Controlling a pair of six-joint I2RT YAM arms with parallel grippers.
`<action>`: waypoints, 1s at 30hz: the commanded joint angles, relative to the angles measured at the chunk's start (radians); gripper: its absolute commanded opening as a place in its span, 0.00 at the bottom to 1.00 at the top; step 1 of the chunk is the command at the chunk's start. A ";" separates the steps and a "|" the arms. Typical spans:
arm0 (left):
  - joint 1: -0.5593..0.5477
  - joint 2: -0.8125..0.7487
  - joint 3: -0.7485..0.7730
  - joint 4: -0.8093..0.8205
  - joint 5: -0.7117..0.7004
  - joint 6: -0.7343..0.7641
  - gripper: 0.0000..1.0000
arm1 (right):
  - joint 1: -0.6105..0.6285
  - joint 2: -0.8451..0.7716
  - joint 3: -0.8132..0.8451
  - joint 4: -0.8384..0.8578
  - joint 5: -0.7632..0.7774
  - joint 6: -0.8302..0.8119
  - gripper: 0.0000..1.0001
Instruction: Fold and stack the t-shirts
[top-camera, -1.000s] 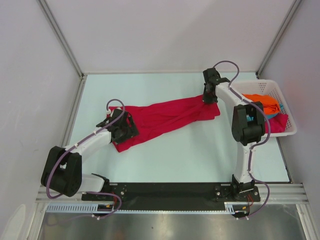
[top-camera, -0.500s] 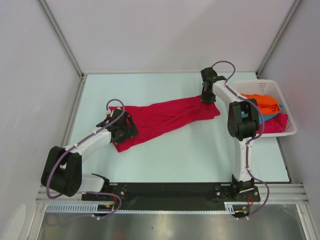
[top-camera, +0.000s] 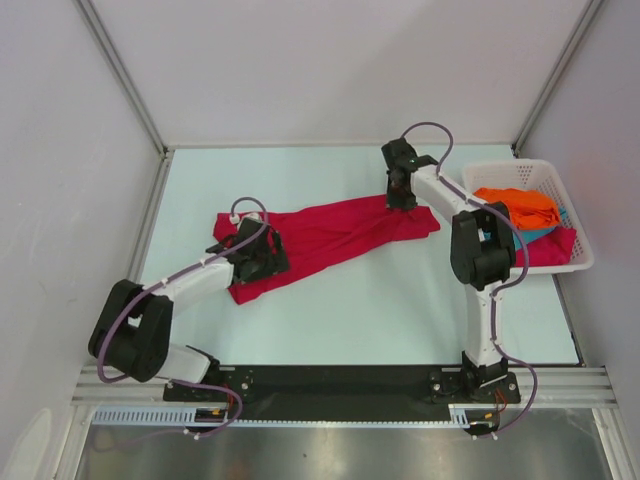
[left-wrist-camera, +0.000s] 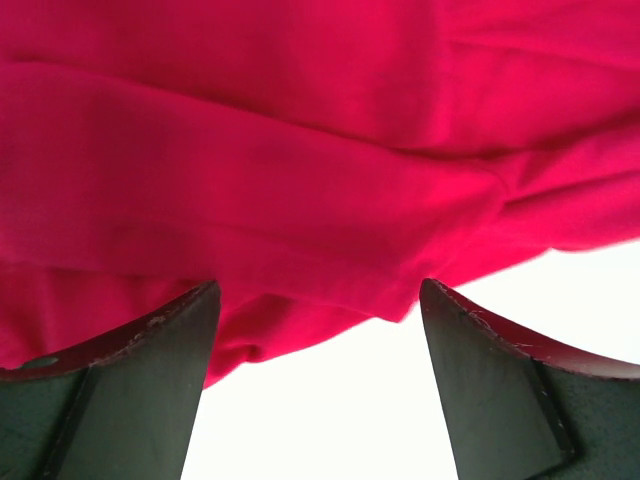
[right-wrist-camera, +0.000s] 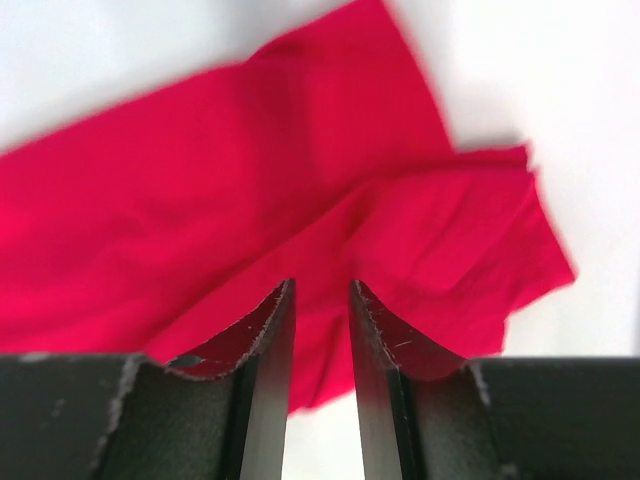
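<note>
Fingers of the left pincer (left-wrist-camera: 318, 290) stand wide apart, clamped on nothing, low over the near-left end of the crimson t-shirt (top-camera: 330, 232); the cloth's rumpled edge lies just ahead of the tips; the right pincer (right-wrist-camera: 321, 285) shows only a narrow gap between its fingers, nothing caught in it, and hangs over the shirt's far-right end, where a doubled-over corner lies just beyond the tips. The shirt lies on the desk (top-camera: 400, 310) as a long, twisted band, its long axis running from near-left to far-right, so each arm has one end within reach and neither is nearer the middle; spreading it flat looks to be the step in hand, each pincer needing to drop onto the edge ahead of it. Right of the shirt, near its far-right end but apart from it, the white basket (top-camera: 575, 215) holds the orange t-shirt (top-camera: 518, 205) and a sliver of the teal t-shirt (top-camera: 548, 232); nothing stands between pincers and shirt.
</note>
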 joint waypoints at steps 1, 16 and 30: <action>-0.067 0.024 0.029 0.140 -0.022 0.108 0.87 | 0.045 -0.113 -0.064 0.012 0.035 0.000 0.33; -0.265 0.162 0.030 0.223 -0.192 0.227 0.82 | 0.043 -0.231 -0.205 0.027 0.060 -0.006 0.34; -0.268 0.203 0.098 0.086 -0.304 0.187 0.30 | 0.037 -0.245 -0.226 0.027 0.067 -0.015 0.33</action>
